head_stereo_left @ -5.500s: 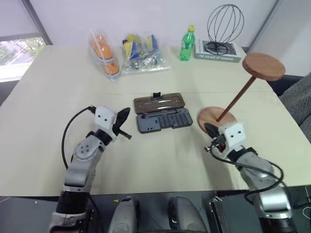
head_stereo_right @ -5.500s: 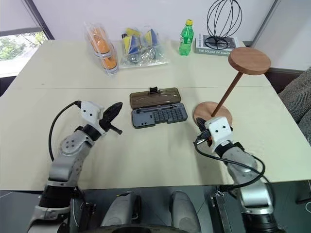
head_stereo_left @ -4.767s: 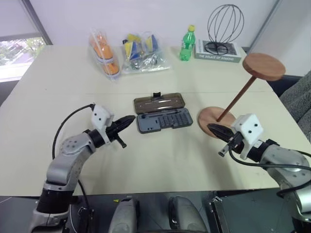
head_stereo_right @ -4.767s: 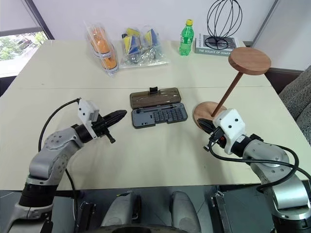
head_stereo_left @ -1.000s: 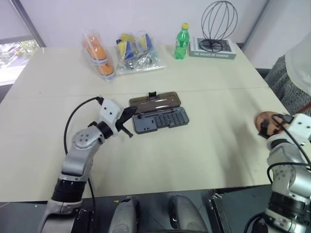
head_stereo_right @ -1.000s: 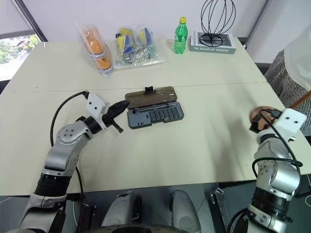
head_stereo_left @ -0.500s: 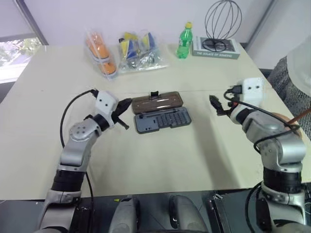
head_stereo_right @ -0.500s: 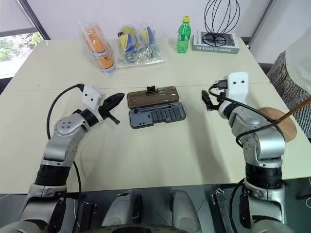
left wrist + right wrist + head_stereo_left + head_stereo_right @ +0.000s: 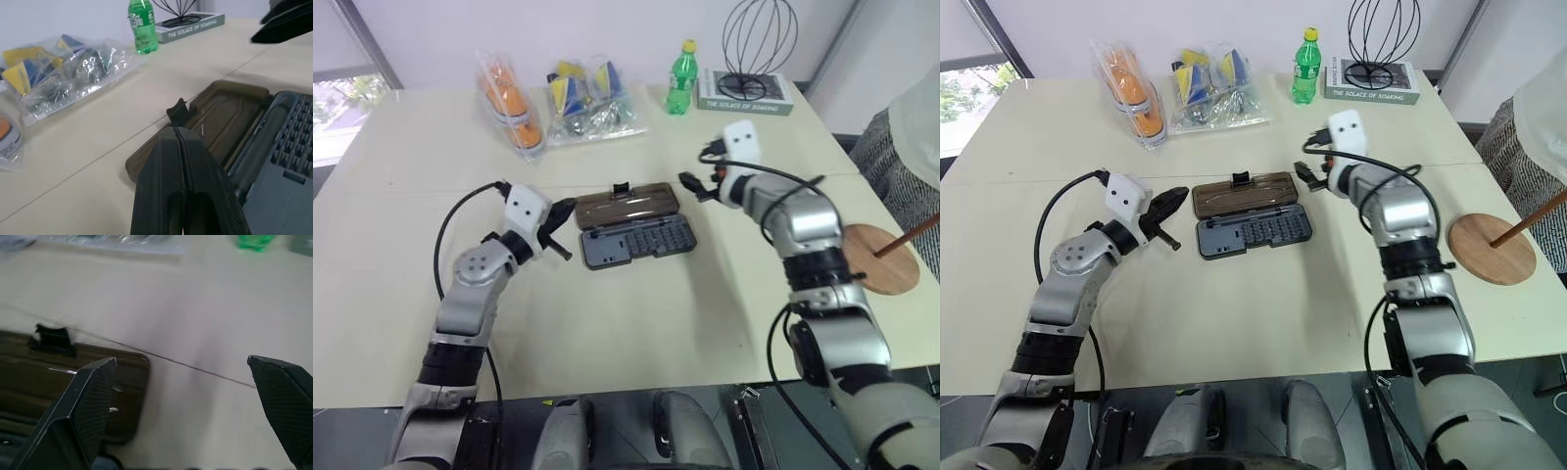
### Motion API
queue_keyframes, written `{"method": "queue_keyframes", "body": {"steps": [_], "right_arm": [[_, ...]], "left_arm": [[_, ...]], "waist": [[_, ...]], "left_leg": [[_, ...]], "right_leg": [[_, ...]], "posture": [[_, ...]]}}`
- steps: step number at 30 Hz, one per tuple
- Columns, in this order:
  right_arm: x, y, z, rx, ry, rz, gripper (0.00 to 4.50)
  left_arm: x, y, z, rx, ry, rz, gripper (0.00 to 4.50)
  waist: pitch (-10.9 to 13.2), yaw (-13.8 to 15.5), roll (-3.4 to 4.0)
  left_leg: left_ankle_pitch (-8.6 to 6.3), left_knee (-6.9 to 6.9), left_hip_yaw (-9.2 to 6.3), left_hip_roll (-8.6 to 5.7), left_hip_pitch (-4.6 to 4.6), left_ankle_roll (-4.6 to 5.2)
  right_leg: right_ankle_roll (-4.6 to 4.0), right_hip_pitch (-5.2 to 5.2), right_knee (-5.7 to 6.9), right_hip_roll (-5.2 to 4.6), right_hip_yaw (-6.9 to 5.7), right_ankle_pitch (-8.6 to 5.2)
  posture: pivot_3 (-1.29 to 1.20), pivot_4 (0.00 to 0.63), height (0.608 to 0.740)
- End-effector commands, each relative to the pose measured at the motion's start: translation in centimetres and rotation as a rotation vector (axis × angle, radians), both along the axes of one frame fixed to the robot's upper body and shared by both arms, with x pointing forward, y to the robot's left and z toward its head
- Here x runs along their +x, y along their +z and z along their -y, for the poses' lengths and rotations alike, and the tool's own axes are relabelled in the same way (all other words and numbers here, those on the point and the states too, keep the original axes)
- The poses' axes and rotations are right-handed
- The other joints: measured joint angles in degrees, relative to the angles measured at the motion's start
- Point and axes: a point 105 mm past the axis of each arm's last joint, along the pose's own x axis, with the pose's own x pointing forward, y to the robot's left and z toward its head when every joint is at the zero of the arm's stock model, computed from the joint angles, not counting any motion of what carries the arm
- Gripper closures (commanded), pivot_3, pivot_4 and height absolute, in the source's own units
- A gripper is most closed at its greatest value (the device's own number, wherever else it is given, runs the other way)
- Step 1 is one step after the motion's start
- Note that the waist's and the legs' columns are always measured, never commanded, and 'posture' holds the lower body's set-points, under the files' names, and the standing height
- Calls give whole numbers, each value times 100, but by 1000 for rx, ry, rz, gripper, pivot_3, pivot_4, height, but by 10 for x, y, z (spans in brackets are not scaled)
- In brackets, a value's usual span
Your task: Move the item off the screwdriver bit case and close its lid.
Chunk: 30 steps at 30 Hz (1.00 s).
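The screwdriver bit case [image 9: 638, 240] lies open mid-table, rows of bits showing. Its smoky brown lid [image 9: 628, 206] lies flat behind it, latch tab [image 9: 623, 188] on the far edge. My left gripper [image 9: 570, 207] is shut and empty, tips just left of the lid's left end; the left wrist view shows its fingers [image 9: 166, 161] pressed together short of the lid [image 9: 230, 112]. My right gripper [image 9: 695, 188] hovers open beside the lid's right end [image 9: 122, 377]. The item's round wooden base [image 9: 879, 258] rests near the table's right edge, well away from the case, its rod [image 9: 913, 234] slanting up and right.
At the back stand a pack of orange items [image 9: 509, 113], a clear bag of snacks [image 9: 587, 98], a green bottle [image 9: 679, 78] and a book [image 9: 746, 92] carrying a black wire sphere [image 9: 759, 39]. A person in white [image 9: 920, 108] is at the right edge.
My right arm has swung from the table's right edge, by the wooden base, in and forward to the lid's right end, its gripper now open. The left gripper has stayed put.
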Motion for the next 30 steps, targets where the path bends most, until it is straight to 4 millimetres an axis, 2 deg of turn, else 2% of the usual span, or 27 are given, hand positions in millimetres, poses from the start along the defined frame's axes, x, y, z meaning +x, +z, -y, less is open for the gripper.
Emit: {"method": "queue_keyframes", "body": {"steps": [1, 9, 19, 25, 30], "right_arm": [[9, -2, -7, -55, 21, 1, 28], [21, -14, -11, -122, 21, -2, 28], [24, -7, -32, -116, 102, 29, 28], [26, -15, -32, -126, 81, 4, 28], [25, -28, -23, -127, 54, -39, 28]], "left_arm": [[-6, 12, -3, 6, 20, 63, 4500], [-14, 9, -6, 6, 53, 64, 4500], [-18, 9, -9, 11, 72, 65, 4500], [-19, 10, -8, 11, 73, 71, 4500], [-21, 8, -6, 13, 73, 70, 4500]], "waist": [[0, 9, 0], [0, 1, 1], [1, -22, 2], [1, -7, 3], [1, -17, 3]], "left_leg": [[0, 0, -1, 0, -1, 0], [0, 1, 5, -3, -3, -1], [1, 0, 9, 1, -1, -2], [1, 0, 11, -1, -2, -2], [1, 0, 11, -1, -2, -3]], "right_leg": [[0, 0, -1, -1, -1, 0], [1, -1, 0, -14, -2, 1], [0, -7, 7, -12, -1, 1], [0, -6, 6, -15, -1, 1], [0, -7, 7, -14, 0, 1]], "posture": [[0, 150, 740], [0, 150, 740], [0, 150, 740], [0, 150, 740], [0, 150, 740]]}}
